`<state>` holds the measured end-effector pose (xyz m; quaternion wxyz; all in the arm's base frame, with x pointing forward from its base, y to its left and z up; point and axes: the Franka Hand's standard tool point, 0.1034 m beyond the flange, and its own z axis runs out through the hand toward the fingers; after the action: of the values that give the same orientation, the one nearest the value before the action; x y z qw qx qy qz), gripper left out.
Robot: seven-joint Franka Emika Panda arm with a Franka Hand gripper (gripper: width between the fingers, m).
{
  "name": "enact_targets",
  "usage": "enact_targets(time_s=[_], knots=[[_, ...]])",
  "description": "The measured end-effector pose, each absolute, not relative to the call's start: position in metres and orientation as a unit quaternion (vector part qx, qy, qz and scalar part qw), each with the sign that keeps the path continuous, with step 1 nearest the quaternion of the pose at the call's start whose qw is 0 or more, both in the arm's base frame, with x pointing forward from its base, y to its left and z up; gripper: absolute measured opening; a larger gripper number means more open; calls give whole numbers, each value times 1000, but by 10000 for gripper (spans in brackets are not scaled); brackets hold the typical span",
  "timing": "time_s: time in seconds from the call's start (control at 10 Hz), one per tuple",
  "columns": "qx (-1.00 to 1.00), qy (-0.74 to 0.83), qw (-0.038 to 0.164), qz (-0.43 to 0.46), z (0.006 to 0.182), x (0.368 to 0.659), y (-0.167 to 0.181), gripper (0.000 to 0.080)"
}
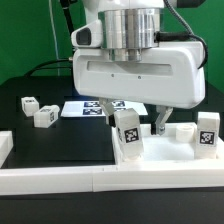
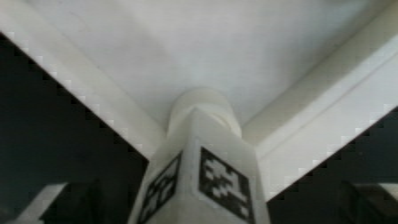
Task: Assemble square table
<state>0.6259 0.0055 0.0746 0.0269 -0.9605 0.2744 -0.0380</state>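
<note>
Gripper (image 1: 138, 122) is straddling upright white leg (image 2: 201, 140) bearing black-and-white tag (image 2: 224, 182), at rimmed white panel (image 2: 214, 40) corner; fingers (image 2: 39, 205) are standing wide open, clear of leg, holding nothing.

In the exterior view's centre the end effector (image 1: 132, 122) hides part of the marker board (image 1: 80, 106); in the wrist view the leg (image 2: 199, 160) is blurred and cut off by the edge.

We see the marker board (image 1: 85, 107) flat on the black table (image 1: 55, 140) (white border bar (image 1: 60, 180) at six o'clock).
</note>
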Motion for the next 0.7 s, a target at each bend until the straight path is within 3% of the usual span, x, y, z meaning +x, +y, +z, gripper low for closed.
enact_targets(time_s=[0.2, 0.5, 0.7], knots=[[-980, 189, 46, -49, 77, 622, -11, 649], [-994, 89, 52, -39, 75, 618, -14, 649], [-998, 34, 45, -41, 75, 620, -9, 649]])
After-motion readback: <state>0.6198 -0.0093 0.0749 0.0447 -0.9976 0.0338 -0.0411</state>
